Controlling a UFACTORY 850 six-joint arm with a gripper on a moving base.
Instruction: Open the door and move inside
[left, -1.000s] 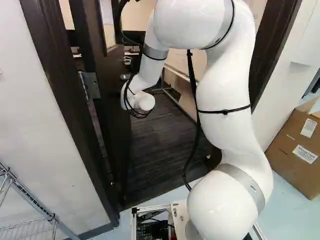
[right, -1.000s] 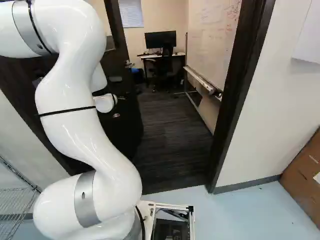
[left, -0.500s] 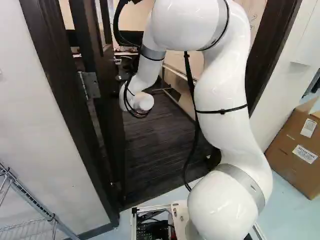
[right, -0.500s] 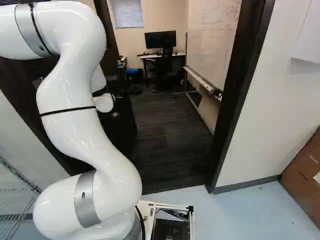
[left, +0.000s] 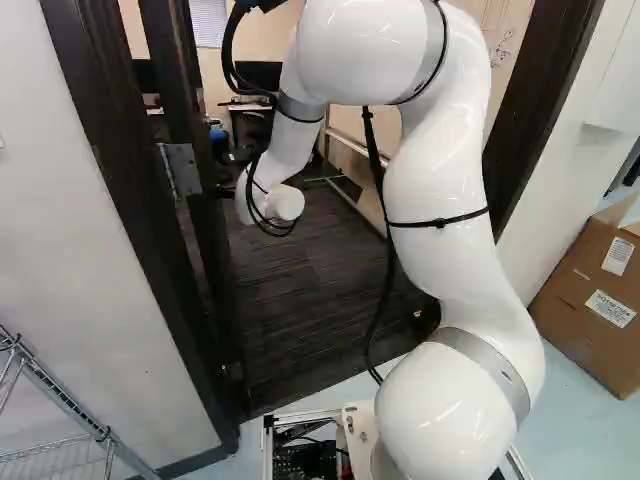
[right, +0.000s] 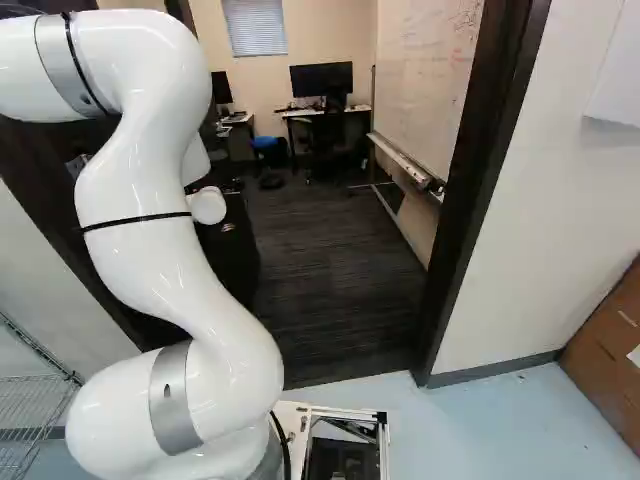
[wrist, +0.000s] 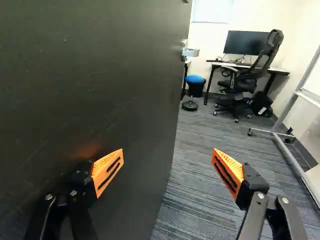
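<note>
Standing wide apart, the jaws have one finger (wrist: 107, 172) against or just beside the open door (wrist: 100, 75), perhaps touching, the other beyond its edge.

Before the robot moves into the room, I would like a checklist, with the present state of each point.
1. Door swung open: ok.
2. Pincer open, holding nothing: ok.
3. Pincer free of contact with the door: cannot tell.
4. Base inside the room: not ok, it is outside the door frame.
5. Chair away from the doorway: ok, beside the desk.
6. Enough width for base and arm: cannot tell.
</note>
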